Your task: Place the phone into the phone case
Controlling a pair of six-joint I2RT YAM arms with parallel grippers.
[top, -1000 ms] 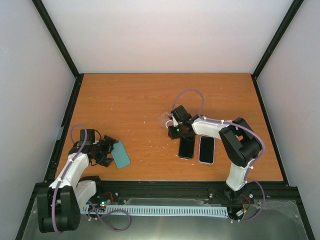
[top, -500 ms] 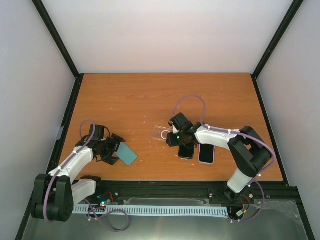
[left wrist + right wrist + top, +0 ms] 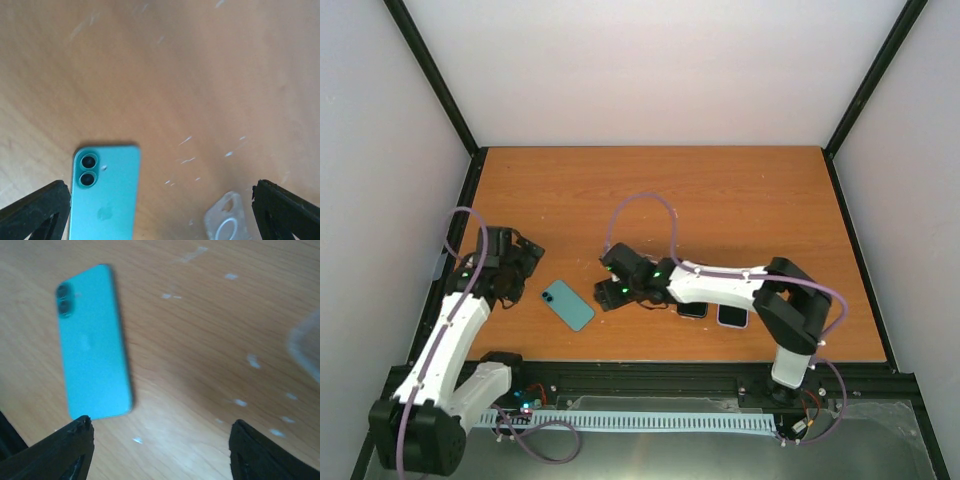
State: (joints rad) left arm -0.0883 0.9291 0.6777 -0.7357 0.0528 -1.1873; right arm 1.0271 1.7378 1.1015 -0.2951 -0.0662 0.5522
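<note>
At the left of the orange-brown wooden table (image 3: 620,190), the left jaws are found spread wide and empty, held above bare wood just beside the phone. To their right, the teal slab-shaped smartphone (image 3: 568,305) is seen lying flat on the table, back upward, with twin lenses and logo exposed. Its long axis is set diagonally in the overhead view: the lens end points far-left, toward the left jaws, and the bottom end points near-right. Right of it, apart and not touching, the clear plastic phone case (image 3: 227,229) is noted on the wood. Its lens cut-out end is turned roughly the same way as the phone's, and in the overhead view it is largely hidden by the right arm. The right jaws are found parted with nothing between them, over the gap between phone and case. Further right, two dark phones (image 3: 730,318) lie side by side, partly covered by the arm. Insertion is judged not begun: phone and case lie near each other, unjoined, and seating the phone remains to be done.
</note>
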